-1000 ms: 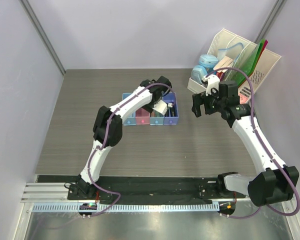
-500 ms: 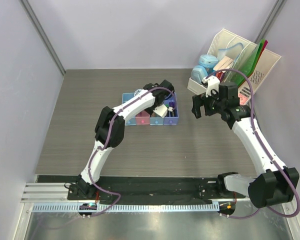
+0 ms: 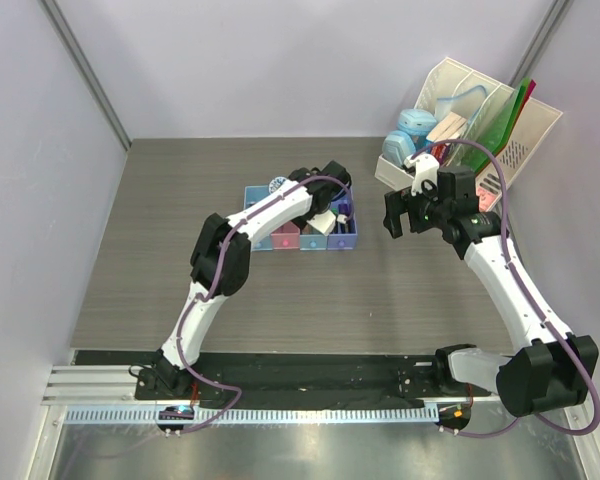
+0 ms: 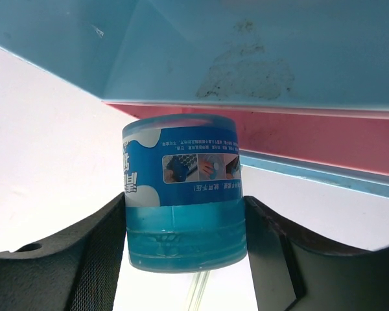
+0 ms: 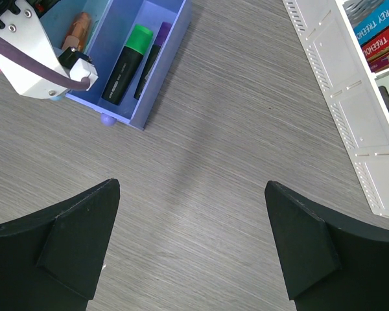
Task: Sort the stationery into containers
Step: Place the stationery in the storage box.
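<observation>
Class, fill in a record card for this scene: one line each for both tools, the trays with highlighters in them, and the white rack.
left tool: closed on the blue roll, over the tray row
right tool: open, empty, above the table
purple tray: green highlighter and purple highlighter, side by side
light blue tray next to it: orange highlighter
white rack: holds books and folders
</observation>
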You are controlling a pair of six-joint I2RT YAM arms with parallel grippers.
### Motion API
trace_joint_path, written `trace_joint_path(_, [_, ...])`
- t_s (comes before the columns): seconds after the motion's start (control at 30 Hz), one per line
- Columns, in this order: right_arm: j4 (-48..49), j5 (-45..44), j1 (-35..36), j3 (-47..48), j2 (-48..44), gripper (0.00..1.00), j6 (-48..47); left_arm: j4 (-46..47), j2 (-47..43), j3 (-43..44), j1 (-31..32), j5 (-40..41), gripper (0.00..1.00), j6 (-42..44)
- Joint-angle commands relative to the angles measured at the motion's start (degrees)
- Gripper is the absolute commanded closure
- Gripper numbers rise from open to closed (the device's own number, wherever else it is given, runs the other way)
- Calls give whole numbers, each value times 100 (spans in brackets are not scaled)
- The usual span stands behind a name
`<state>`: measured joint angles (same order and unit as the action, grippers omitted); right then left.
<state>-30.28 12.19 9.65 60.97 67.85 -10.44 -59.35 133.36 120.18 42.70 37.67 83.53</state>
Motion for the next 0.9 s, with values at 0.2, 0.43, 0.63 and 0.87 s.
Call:
trace_joint_path(0.2, [233, 100, 28, 3, -246, 0, -73, -1096, -143, 172, 81, -294, 100, 15])
trace_joint_path(0.43, [225, 126, 28, 29, -246, 0, -46, -1263, -249, 225, -16, -691, 100, -135])
trace_joint_path(0.63, [233, 126, 28, 64, -246, 0, -29, -1360, -153, 216, -51, -656, 100, -117])
trace_joint_path(0.87, [233, 126, 28, 55, -229, 1, -29, -1166, -135, 15, -60, -594, 92, -153])
